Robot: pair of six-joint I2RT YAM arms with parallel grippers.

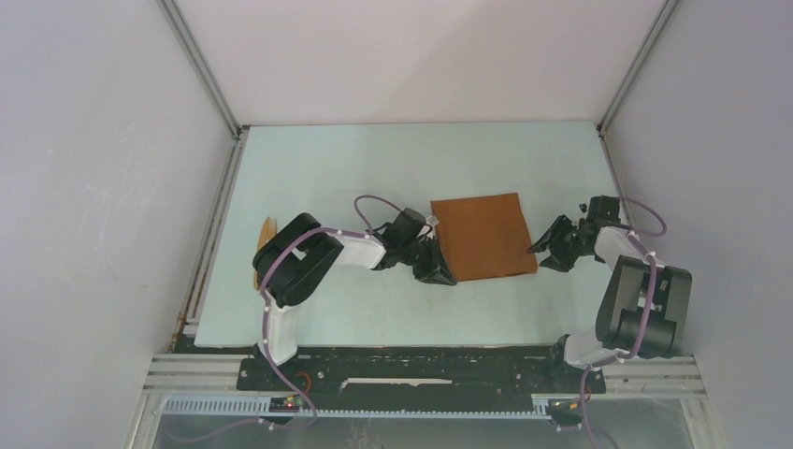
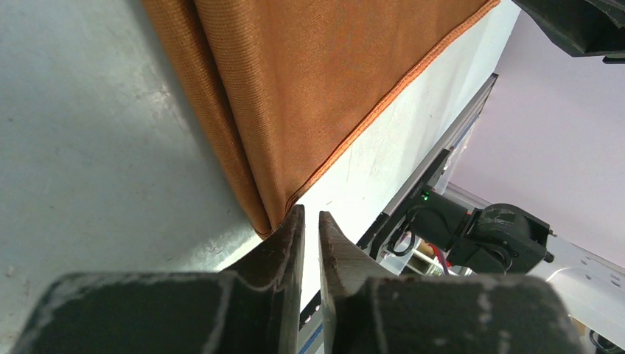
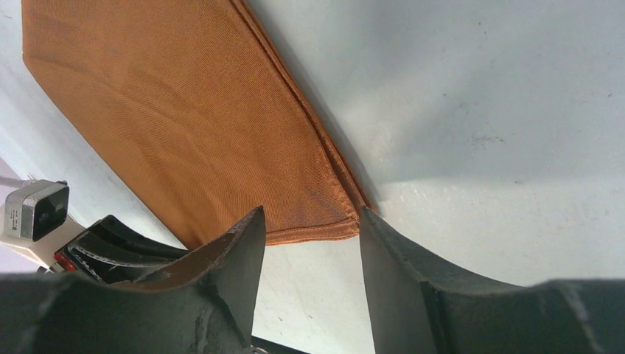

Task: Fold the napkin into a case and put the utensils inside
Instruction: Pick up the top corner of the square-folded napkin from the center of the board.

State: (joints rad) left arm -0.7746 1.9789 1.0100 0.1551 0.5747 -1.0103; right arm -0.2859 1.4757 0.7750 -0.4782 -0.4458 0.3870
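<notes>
Top external view is showing one rust-orange napkin (image 1: 482, 236) lying flat in the middle of the pale table (image 1: 374, 168), with an arm on either side of it. I am counting two arms and two pincers. Of the utensils (image 1: 269, 229) I am seeing only a sliver of light wood by the left arm's elbow, well apart from the cloth, so I cannot count them.

The left gripper (image 1: 438, 273) is sitting at the napkin's near left corner. In the left wrist view its jaws are drawn in to a thin slit with the table showing through it. The tips are touching the cloth's corner, but I cannot tell whether any cloth is caught. The right gripper (image 3: 310, 217) is standing about half open and holding nothing, and the near right corner of the napkin (image 3: 184, 125) is showing between its fingers (image 3: 236, 251).

The edges are looking layered in both wrist views, so the cloth seems already doubled over. I am judging it light, soft and limp: it will sag once lifted and may slide on the smooth table. The hemmed corners look like the best hold, with all layers pinched together so they do not drift apart. The wooden pieces are looking thin, light and stiff, and lying flat they will be awkward to pick up.
</notes>
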